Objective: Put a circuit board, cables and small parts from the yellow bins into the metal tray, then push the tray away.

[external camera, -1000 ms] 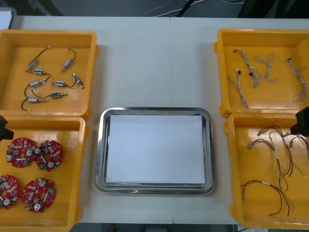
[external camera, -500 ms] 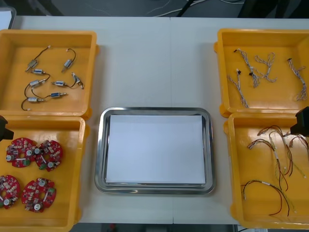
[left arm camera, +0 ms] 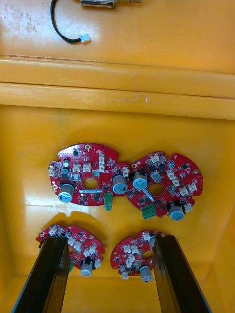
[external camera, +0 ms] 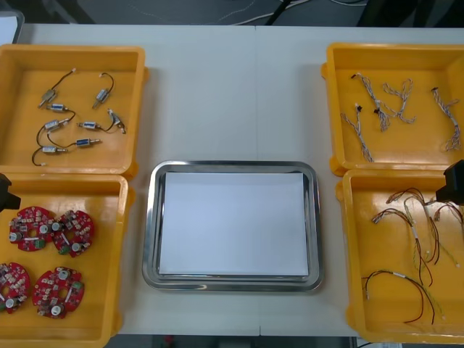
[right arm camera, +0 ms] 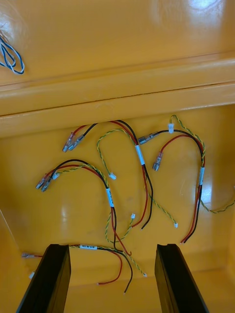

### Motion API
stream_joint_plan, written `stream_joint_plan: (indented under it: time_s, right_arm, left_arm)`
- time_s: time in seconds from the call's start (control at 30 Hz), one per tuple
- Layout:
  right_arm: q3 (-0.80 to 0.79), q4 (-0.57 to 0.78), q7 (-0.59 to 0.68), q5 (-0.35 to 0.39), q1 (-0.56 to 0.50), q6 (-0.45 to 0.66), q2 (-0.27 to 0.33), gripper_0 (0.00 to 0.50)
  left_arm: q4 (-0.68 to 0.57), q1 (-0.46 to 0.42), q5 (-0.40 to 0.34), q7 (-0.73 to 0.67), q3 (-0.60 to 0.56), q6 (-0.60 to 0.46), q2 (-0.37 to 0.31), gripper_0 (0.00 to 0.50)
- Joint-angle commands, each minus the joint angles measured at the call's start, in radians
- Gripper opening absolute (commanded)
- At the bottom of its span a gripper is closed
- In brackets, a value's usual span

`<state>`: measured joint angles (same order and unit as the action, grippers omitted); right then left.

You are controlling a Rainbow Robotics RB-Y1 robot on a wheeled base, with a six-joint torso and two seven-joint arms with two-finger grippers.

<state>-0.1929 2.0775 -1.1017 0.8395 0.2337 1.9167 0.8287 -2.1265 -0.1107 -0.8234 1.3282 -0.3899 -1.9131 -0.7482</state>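
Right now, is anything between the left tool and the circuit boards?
Nothing visible: the open left tool hangs above four circuit boards in its yellow bin. The right tool hangs over red and yellow cables.

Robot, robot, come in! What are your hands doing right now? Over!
Left hand open over round red circuit boards. Right hand open over red and yellow cables. Metal tray, white inside, nothing loaded. Nothing blocking.

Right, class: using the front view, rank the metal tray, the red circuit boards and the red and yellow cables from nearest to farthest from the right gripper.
1. The red and yellow cables, in the near right bin, beside the right gripper.
2. The metal tray, at the middle of the table.
3. The red circuit boards, in the near left bin.
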Motion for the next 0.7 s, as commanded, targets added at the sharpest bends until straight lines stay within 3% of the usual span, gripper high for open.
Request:
stream_joint_plan:
  time_s: [0.03,0.7]
  right_arm:
    - [-0.030,0.006,-0.003,0.007,0.021,0.003,0.040,0.500]
    - [-0.030,0.006,-0.003,0.007,0.021,0.003,0.040,0.500]
  left_arm:
    - [-0.013,0.019,0.003,0.025,-0.021,-0.007,-0.046,0.500]
    - [-0.013,0.019,0.003,0.025,-0.021,-0.007,-0.046,0.500]
